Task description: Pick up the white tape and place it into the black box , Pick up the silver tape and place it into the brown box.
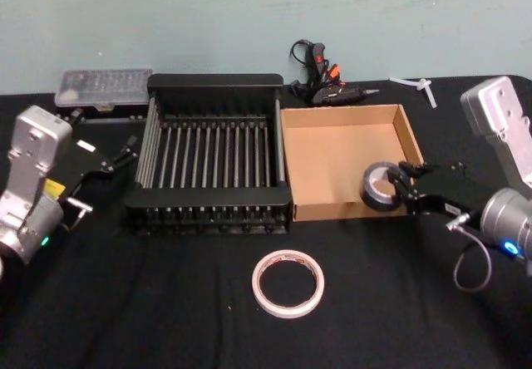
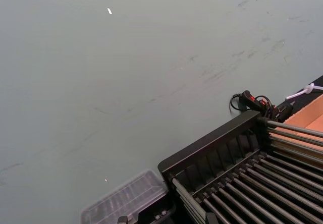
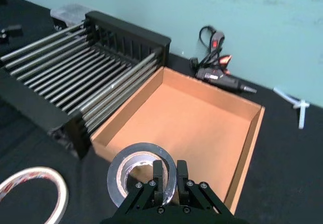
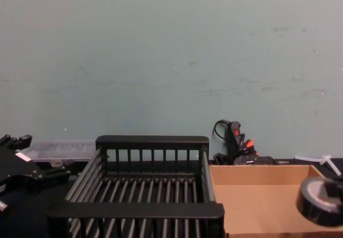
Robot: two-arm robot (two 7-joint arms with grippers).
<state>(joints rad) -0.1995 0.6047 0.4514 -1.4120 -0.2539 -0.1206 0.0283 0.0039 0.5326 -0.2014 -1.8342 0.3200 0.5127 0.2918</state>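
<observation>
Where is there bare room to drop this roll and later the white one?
The brown box floor is bare; the right gripper holds the silver tape over its near right corner. The black box is empty too. Bare cloth surrounds the white tape. Crowded behind: glue gun, clear case.

Two tapes, two boxes on our table

We see the white tape [image 1: 288, 282] lying flat at 6 o'clock; the silver tape [image 1: 381, 186] stands on edge, pinched in our right tool [image 1: 405, 190] over the brown box's [image 1: 350, 118] 5 o'clock corner; the black box [image 1: 213, 84] touches its 9 o'clock wall.
</observation>
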